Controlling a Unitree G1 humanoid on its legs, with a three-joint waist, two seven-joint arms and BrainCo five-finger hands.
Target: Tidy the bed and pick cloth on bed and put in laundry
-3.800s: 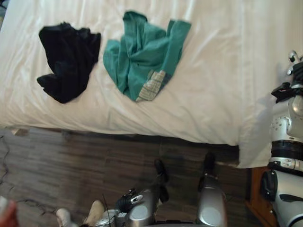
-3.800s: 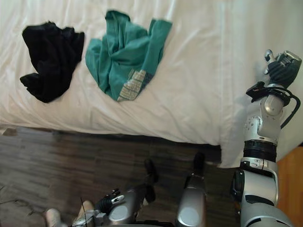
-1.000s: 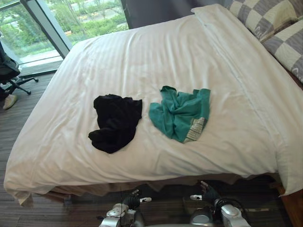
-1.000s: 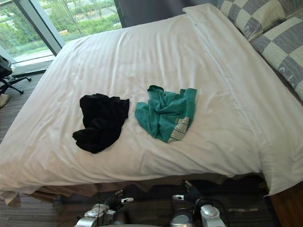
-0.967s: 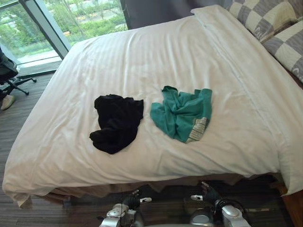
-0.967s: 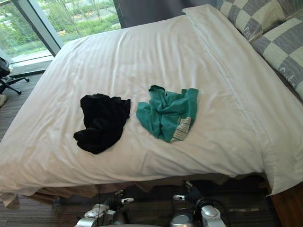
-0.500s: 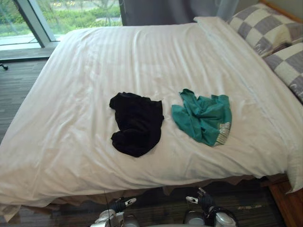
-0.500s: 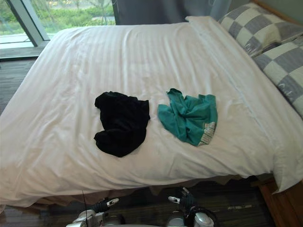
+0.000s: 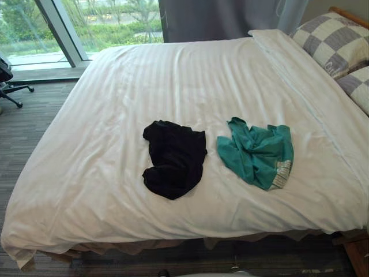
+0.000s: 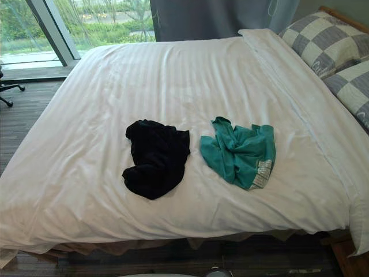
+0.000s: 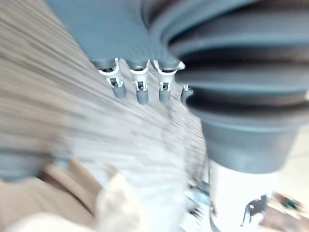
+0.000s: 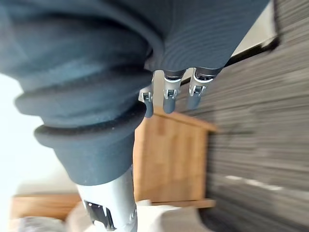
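A crumpled black cloth point(image 9: 174, 158) lies on the white duvet point(image 9: 104, 161), near the middle of the bed's near half. To its right, a hand's width apart, lies a teal cloth point(image 9: 256, 153) with a pale checked patch at its near corner. Neither hand touches them. In the left wrist view my left hand point(image 11: 138, 89) hangs over the wooden floor with straight fingers and nothing in it. My right hand point(image 12: 168, 99) also has straight, empty fingers, beside a wooden cabinet.
Grey-and-cream checked pillows point(image 9: 337, 43) lie at the bed's far right. A window wall point(image 9: 86, 23) runs along the far left, with an office chair point(image 9: 8, 86) on the floor by it. A wooden cabinet point(image 12: 169, 159) stands by the right hand.
The whole picture has shifted as the camera moved. Both cloths lie where they were on the duvet.
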